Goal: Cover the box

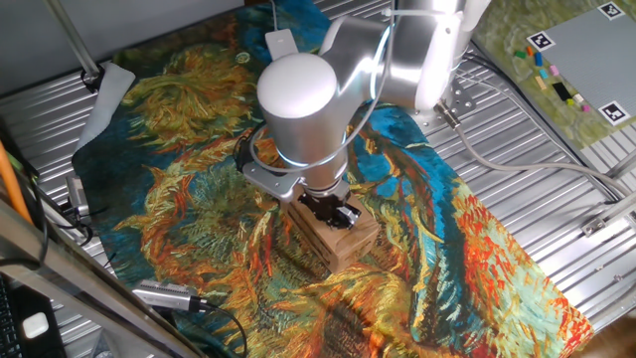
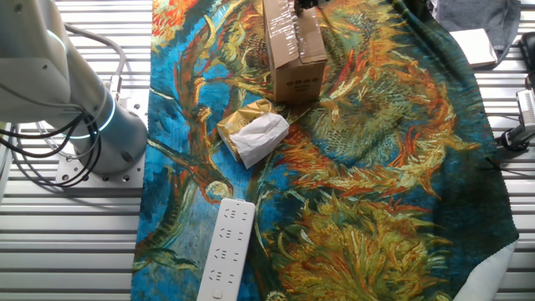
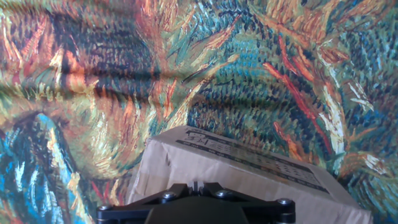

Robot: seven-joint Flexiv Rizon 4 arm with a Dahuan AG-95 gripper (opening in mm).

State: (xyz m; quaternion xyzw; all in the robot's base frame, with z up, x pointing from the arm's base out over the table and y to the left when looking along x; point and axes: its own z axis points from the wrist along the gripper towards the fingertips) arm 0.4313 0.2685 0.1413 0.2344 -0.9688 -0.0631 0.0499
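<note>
So there's one box (image 1: pixel 338 237), a plain brown cardboard carton, sitting on the colourful painted cloth (image 1: pixel 189 189) that covers the middle of the ribbed metal table (image 1: pixel 556 189). In the other fixed view the box (image 2: pixel 293 46) is up at the top edge of the picture, with printed text running down one flap. From what shows, the top flaps look folded down flat, so I can't see anything inside it.

Other stuff, one of each: a white power strip (image 2: pixel 226 248) lying on the cloth near the bottom, and a crumpled white paper wad (image 2: pixel 261 136) resting on something gold and wrapper-like, just beside the box.

The arm (image 1: pixel 318 94) is bent over from the far side with the wrist pointing straight down, and the gripper (image 1: pixel 335 211) sits right on top of the box. The hand view shows the black gripper base low in the picture, cardboard right below it. The fingers are closed, not spread.
</note>
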